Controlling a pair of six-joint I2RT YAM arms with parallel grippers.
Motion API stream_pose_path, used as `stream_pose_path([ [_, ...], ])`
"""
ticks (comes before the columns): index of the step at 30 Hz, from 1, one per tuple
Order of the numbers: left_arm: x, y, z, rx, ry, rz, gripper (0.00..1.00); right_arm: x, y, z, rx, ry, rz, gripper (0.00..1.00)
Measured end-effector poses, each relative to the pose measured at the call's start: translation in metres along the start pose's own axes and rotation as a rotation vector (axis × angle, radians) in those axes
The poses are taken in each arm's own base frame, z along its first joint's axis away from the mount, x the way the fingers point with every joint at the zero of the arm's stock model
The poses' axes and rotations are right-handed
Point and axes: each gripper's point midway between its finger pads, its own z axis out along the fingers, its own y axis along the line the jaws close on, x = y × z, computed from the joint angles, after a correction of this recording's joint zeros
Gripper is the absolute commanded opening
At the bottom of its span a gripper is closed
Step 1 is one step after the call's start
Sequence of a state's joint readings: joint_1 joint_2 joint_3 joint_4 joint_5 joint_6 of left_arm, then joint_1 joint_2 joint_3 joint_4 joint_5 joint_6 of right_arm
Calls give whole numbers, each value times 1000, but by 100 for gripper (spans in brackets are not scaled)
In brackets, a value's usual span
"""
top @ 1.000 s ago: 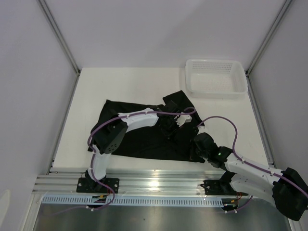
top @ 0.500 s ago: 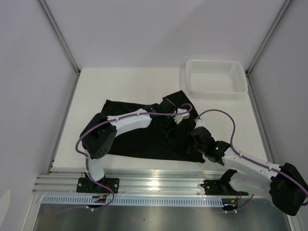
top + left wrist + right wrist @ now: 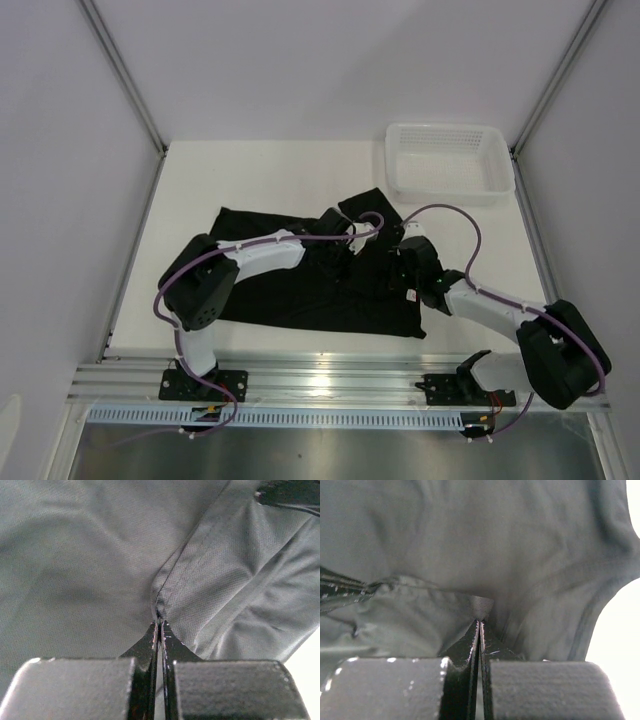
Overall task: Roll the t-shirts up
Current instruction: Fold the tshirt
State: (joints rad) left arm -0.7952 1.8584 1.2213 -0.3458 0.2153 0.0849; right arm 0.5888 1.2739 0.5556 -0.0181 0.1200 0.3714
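The black t-shirt (image 3: 300,290) lies spread on the white table, its right part folded over toward the middle. My left gripper (image 3: 338,250) is shut on a pinch of the shirt's fabric at a seam (image 3: 159,611) near the upper middle. My right gripper (image 3: 405,270) is shut on a fold of the shirt (image 3: 481,605) at the right side. In both wrist views the fabric fills the frame and the jaws stand closed with cloth pinched at their tips. A small white label shows near my right gripper.
A white mesh basket (image 3: 448,160) stands at the back right, beyond the shirt. White walls enclose the table on three sides. Bare white table (image 3: 260,180) shows behind and left of the shirt. An aluminium rail (image 3: 320,385) runs along the near edge.
The right gripper has moved away from the bases, the left one only a little. The right arm has stretched forward; the shirt's right edge has hardly shifted.
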Motion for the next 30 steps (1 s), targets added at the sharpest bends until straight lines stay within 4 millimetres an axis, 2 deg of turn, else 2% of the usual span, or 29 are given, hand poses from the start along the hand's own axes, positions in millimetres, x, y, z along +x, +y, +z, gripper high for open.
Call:
stream_pose_path([
  [8, 1, 14, 4, -84, -23, -29, 1, -7, 0, 29, -12, 0, -57, 0],
  [14, 0, 20, 6, -117, -42, -46, 3, -20, 1, 40, -20, -47, -58, 0],
  [18, 0, 20, 6, -121, -44, -57, 4, -22, -3, 46, -12, -55, -50, 0],
  [26, 15, 23, 6, -151, -26, -103, 4, -34, -13, 51, 10, -106, 1, 0],
  [30, 9, 26, 3, -171, -54, -108, 5, -30, -16, 58, 17, -95, 5, 0],
])
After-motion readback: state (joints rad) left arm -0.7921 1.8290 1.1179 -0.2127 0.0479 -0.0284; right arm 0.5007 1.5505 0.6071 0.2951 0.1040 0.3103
